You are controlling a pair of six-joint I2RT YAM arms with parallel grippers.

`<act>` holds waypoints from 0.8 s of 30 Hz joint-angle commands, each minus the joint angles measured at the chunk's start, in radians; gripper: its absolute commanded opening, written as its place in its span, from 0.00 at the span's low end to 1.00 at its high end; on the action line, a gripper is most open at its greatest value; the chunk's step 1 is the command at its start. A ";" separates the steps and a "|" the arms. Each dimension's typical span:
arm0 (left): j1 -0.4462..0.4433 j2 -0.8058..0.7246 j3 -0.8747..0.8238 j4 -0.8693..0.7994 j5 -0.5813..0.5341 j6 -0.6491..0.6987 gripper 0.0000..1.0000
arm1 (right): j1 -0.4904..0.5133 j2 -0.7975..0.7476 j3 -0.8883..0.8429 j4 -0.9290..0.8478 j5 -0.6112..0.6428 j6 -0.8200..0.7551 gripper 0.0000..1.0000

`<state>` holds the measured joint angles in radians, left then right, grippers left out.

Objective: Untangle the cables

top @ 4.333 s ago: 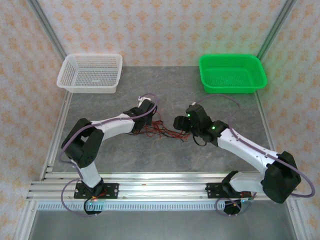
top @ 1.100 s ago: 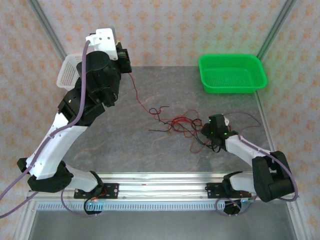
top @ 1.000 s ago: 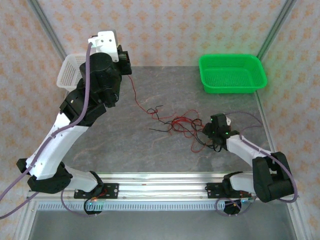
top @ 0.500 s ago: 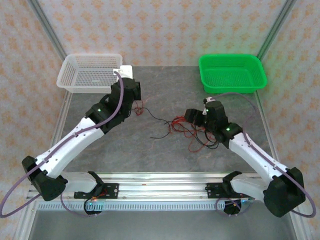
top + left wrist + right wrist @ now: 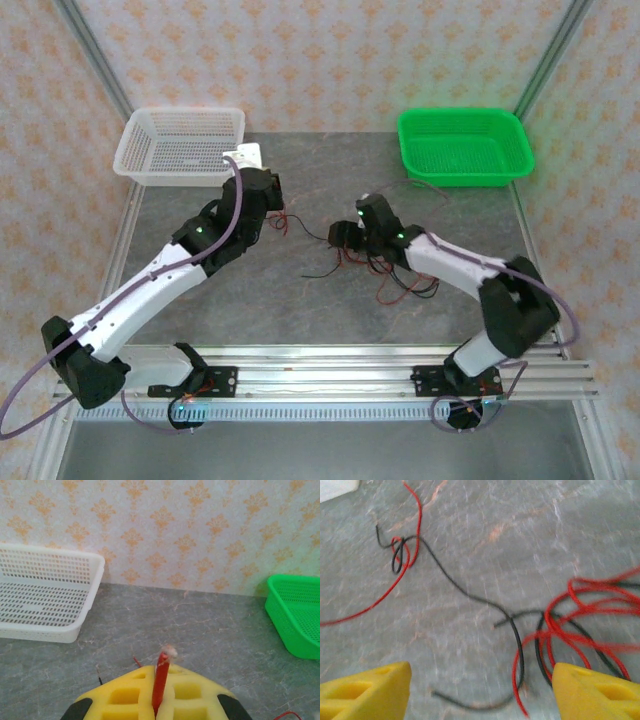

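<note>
Seeing R gripper (image 5: 345,236) further left of green basket (image 5: 465,145) than half a sec back, now over the cables (image 5: 385,262). L gripper (image 5: 268,203) barely shifted in that time, but well down from its raised pose a sec ago.

Cables: loose red + black snarl lying flat on table (image 5: 250,300), near-left of green basket and well apart from it. One black strand (image 5: 318,238) trailing out of snarl on the side away from green basket.

L gripper: farther left of green basket than the snarl. Pads (image 5: 125,697) pressed tight on red wire (image 5: 160,677), wire end poking up between them w/ a pale frayed tip. From above, same wire running off gripper back toward green basket side.

R gripper: fingers (image 5: 365,690) spread wide, nothing between them. Low over table; not touching it. Wrist cam a bit blurry. Beneath: black strand curving across the gap, red loops bunched by one finger, small red/black knot (image 5: 400,555) lying apart beyond the other.
</note>
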<state>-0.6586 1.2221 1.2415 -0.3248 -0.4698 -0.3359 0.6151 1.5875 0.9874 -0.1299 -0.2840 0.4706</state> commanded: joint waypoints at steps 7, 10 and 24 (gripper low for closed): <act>0.009 -0.033 0.017 -0.009 0.020 -0.018 0.00 | 0.059 0.397 0.393 -0.076 0.164 -0.117 0.71; 0.010 -0.032 0.034 -0.015 0.022 -0.013 0.00 | 0.074 0.491 0.502 -0.102 0.155 -0.162 0.70; 0.010 -0.018 0.206 -0.075 0.006 0.049 0.00 | 0.083 0.702 0.706 -0.188 0.120 -0.155 0.36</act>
<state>-0.6582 1.2022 1.3777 -0.3683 -0.4522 -0.3195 0.6918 2.2532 1.6733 -0.2806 -0.1745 0.3099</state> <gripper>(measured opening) 0.042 0.377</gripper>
